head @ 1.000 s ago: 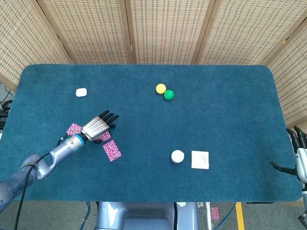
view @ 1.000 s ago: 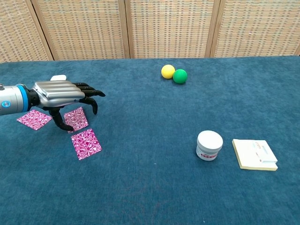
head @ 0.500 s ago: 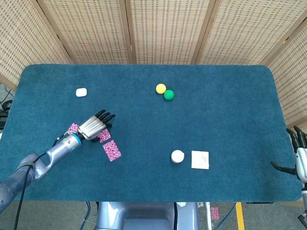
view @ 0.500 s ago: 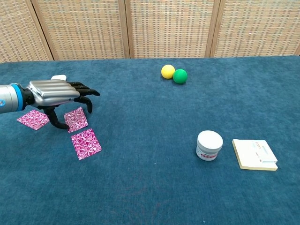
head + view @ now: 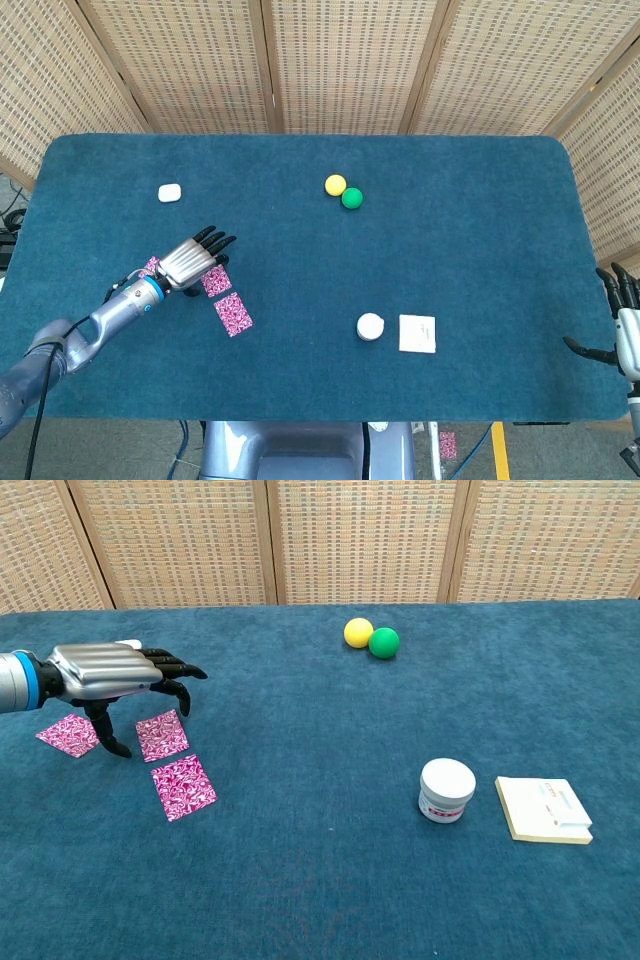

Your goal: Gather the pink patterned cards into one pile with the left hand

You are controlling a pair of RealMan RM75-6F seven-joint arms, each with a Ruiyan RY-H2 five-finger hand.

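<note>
While the left hand [image 5: 115, 675] hovers palm down over the cards near the table's [image 5: 470, 250] left edge, its fingers are spread and curved and it holds nothing.

Near the front edge, right of centre: white jar [image 5: 446, 789] with a pale notepad [image 5: 543, 809] just beside it on the right. Right hand [image 5: 622, 325] off the right edge, fingers apart, holding nothing. Toward the far edge: yellow ball [image 5: 358, 632] and green ball [image 5: 383, 642] touching; a small white block [image 5: 169, 192] at far left, partly hidden behind the hand in the chest view.

Three pink cards, flat and apart, unstacked: front card [image 5: 183, 788] nearest the front edge, middle card [image 5: 162, 735] just behind it, left card [image 5: 68, 735] nearest the left edge.

Versus 1.0 s ago: the hand has drawn back leftward, uncovering more of the middle card. Cards unmoved.

The thumb tip comes down between the left and middle cards; whether it touches the cloth I cannot tell. The front card lies clear of the hand.
</note>
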